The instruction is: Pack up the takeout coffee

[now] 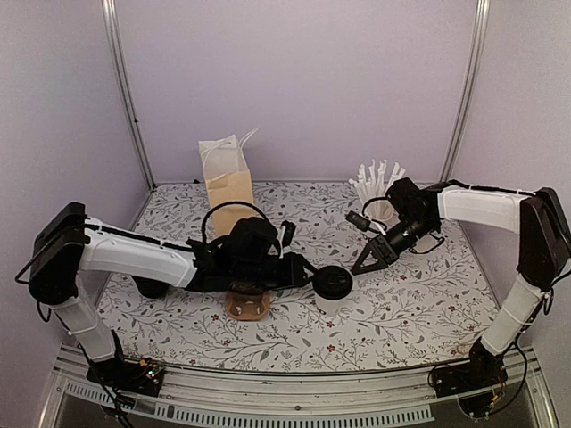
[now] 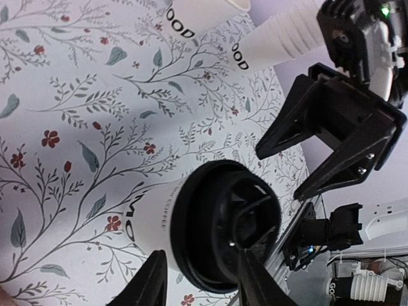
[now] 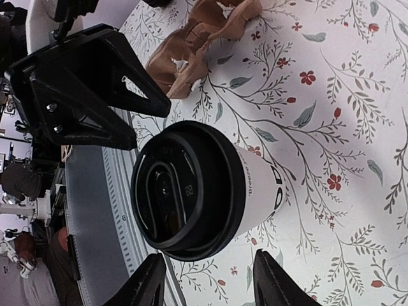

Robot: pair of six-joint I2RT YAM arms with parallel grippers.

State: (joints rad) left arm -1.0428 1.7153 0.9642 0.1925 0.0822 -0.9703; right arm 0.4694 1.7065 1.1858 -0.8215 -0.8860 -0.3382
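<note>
**Item:** takeout coffee [image 1: 332, 283], one white paper cup with a black lid. It stands upright on the floral tabletop [image 1: 428, 303], centre-front, between the two sets of fingers and touched by neither.

**Obscured:**
- In the top view the lid covers only part of the cup wall.
- A brown cardboard piece [image 1: 247, 305] lies just left of the cup, partly under the left arm.
- A dark rounded object [image 1: 152, 287] further left is too shadowed to identify.
- White straws [image 1: 375, 178] at the back stand partly behind the right arm.

**Lettering:**
- Large black characters on the cup wall are cut off by its curve and cannot be read as a word.
- Small print beside them seems to read "COFFEE".
- The stacked lidless cups [image 2: 280, 38] show "OOD".

**Left fingers** [image 2: 150, 284]: spread apart, pointed at the lid, grasping nothing.

**Right fingers** [image 3: 150, 284]: spread apart, just short of the cup, grasping nothing.

**Brown paper bag** [image 1: 227, 178]: upright, back left, well apart from the cup
</note>
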